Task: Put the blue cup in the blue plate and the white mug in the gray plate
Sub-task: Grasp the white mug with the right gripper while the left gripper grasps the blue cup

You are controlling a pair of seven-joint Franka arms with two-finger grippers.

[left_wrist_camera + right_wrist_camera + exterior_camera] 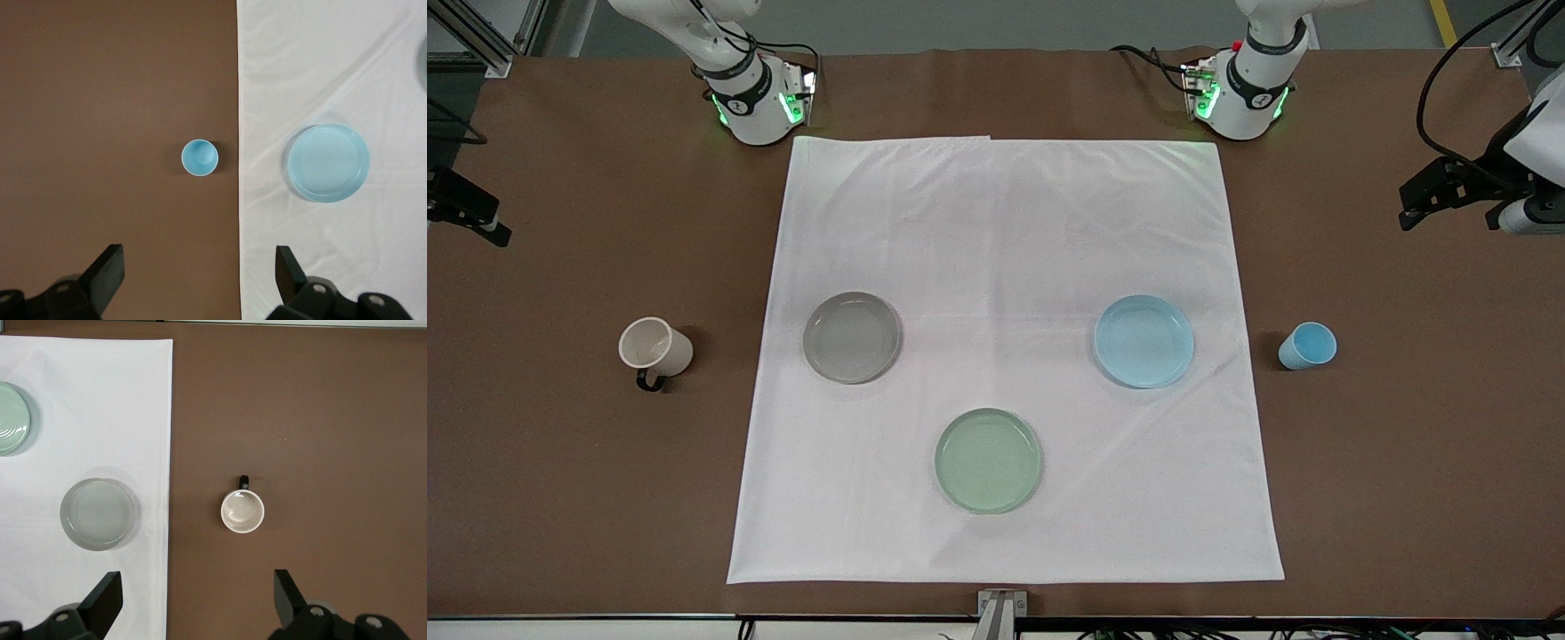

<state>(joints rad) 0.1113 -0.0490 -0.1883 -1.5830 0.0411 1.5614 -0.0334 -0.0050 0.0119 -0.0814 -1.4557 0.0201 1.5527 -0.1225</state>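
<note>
The blue cup (1307, 346) stands upright on the bare brown table at the left arm's end, beside the blue plate (1144, 340) on the white cloth. Both show in the left wrist view, the cup (199, 157) and the plate (328, 163). The white mug (655, 347) stands upright at the right arm's end, beside the gray plate (852, 337). Both show in the right wrist view, the mug (242, 511) and the plate (97, 513). My left gripper (198, 267) is open, high over the table near the cup. My right gripper (197, 587) is open, high near the mug. Both plates are empty.
A pale green plate (988, 460) sits empty on the white cloth (1005, 222), nearer to the front camera than the other two plates. The cloth covers the middle of the table. Both arm bases stand along the table's edge farthest from the front camera.
</note>
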